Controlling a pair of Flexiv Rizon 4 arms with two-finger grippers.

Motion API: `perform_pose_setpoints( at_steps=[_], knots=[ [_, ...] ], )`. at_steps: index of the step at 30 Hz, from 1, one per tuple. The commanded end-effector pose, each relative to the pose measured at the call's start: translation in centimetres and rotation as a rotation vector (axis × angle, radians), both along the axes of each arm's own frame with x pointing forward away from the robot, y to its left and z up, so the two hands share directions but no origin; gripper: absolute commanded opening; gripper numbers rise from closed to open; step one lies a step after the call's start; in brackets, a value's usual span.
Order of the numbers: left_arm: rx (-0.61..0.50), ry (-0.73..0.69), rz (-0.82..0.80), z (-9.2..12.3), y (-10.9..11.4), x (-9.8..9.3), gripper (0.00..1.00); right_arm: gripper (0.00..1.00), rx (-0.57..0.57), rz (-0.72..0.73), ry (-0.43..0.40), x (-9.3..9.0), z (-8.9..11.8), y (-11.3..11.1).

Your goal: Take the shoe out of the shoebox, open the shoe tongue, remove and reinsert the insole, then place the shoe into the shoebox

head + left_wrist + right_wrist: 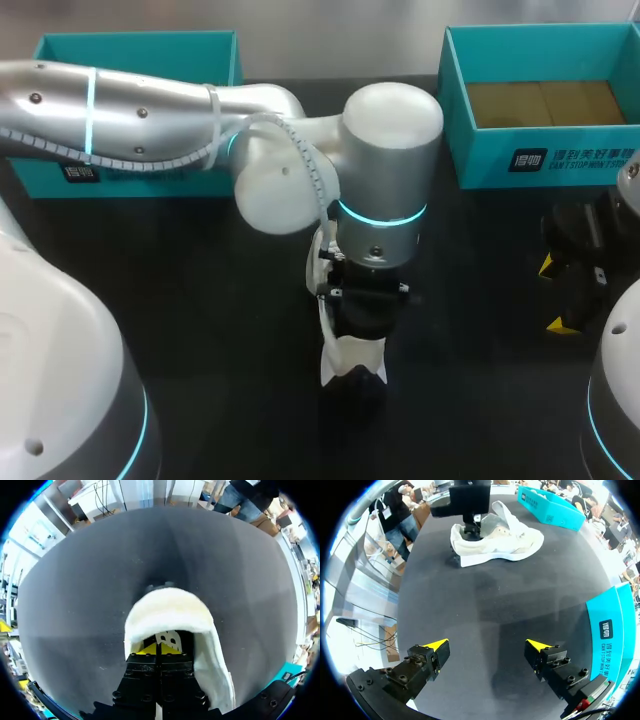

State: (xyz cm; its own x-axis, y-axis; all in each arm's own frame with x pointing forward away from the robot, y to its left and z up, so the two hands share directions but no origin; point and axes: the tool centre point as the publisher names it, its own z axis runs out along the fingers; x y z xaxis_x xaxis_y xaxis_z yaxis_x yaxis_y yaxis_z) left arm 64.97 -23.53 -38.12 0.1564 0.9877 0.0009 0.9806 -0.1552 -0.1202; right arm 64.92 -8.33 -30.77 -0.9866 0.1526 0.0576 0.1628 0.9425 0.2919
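L arm (150,110): silver-grey tube, white rounded joints, cyan light rings, spiral-wrapped cable alongside, small dark screws. R arm (620,385): white-over-grey shell, cyan ring. L hand (159,649) & R hand (487,647): black blocks w/ screws, yellow wedge tips.

Right hand (486,645), fingers apart, above dark desk (495,610). White shoe (505,542) near middle of desk, left hand (470,529) at its heel.

We saw a dark label (526,160) with white signs and small letters on the front wall of the right shoebox (480,165). The left shoebox (150,183) had a smaller label (80,172), too tiny to read.
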Motion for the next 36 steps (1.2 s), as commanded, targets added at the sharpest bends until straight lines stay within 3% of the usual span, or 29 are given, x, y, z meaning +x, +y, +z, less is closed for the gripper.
perform_pose_setpoints(
  at_steps=[1,6,13,24,31,36],
  knots=[
    [-0.018,0.007,-0.011,0.1,-0.6,-0.9,0.0,1.0,-0.002,-0.001,-0.002,-0.1,-0.1,0.0],
    [-0.005,-0.025,0.037,-1.7,-1.6,-1.9,0.0,1.0,-0.002,-0.001,-0.002,-0.1,-0.1,0.0],
    [0.045,-0.022,0.087,-4.0,-0.6,-1.2,0.0,1.0,-0.002,-0.001,-0.002,-0.1,-0.1,0.0],
    [0.068,-0.066,0.126,-3.1,2.1,1.2,0.0,1.0,-0.002,-0.001,-0.002,-0.1,-0.1,0.0],
    [0.021,-0.093,0.091,0.0,2.0,0.6,0.0,1.0,-0.002,-0.001,-0.002,-0.1,-0.1,0.0],
    [0.029,-0.166,0.097,1.6,1.6,1.3,0.0,1.0,-0.002,-0.001,-0.002,-0.1,-0.1,0.0]
  ],
)
